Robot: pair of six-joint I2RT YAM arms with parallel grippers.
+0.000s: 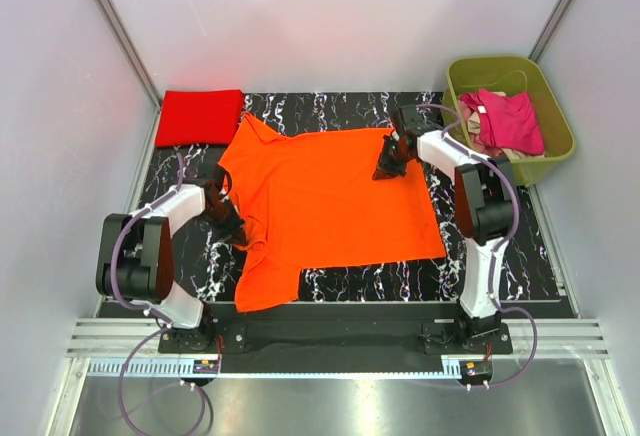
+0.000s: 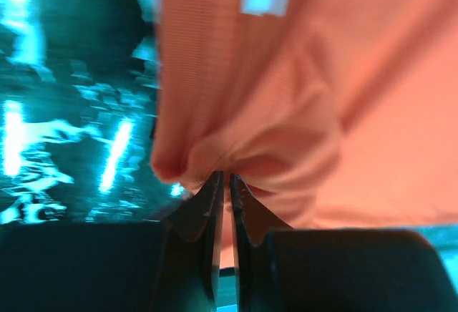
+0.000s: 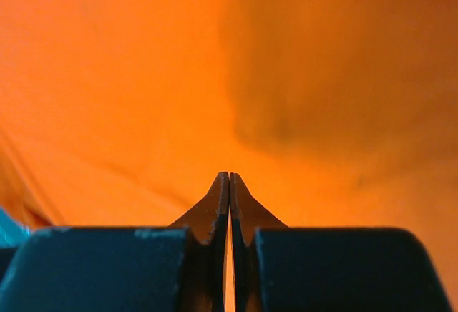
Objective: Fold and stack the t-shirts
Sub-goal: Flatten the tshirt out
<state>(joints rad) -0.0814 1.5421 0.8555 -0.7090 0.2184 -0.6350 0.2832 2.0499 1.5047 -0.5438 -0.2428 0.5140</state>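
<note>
**One pinch on the orange shirt [image 1: 330, 206]**

The orange shirt lies spread out flat on the black bench [image 1: 380, 281], between the two arms.

The left claw [image 1: 228, 221] is down at the shirt's left edge, close to a sleeve. Its fingers [image 2: 207, 205] are almost together. A small bunch of orange cloth is puckered up right at their tips, and a thin strip of orange shows in the gap, so it is clamped on the shirt. The rest of the shirt spreads away to the right of this claw.

The right claw [image 1: 388, 168] is low over the shirt, well in from its far right corner. Its fingers [image 3: 215, 205] are pressed tight together, with just a thin line of orange between them. Orange cloth fills all the space in front of it. It is not clamped on the shirt. The shirt runs from this claw to the left and back toward the arms.

A folded red shirt [image 1: 200, 116] lies past the left claw, in the far left corner.

A green tub [image 1: 500, 60] stands to the right of the right claw, off the bench. A pink shirt [image 1: 510, 121] lies crumpled in it, with some beige cloth [image 1: 482, 142] under it.
</note>
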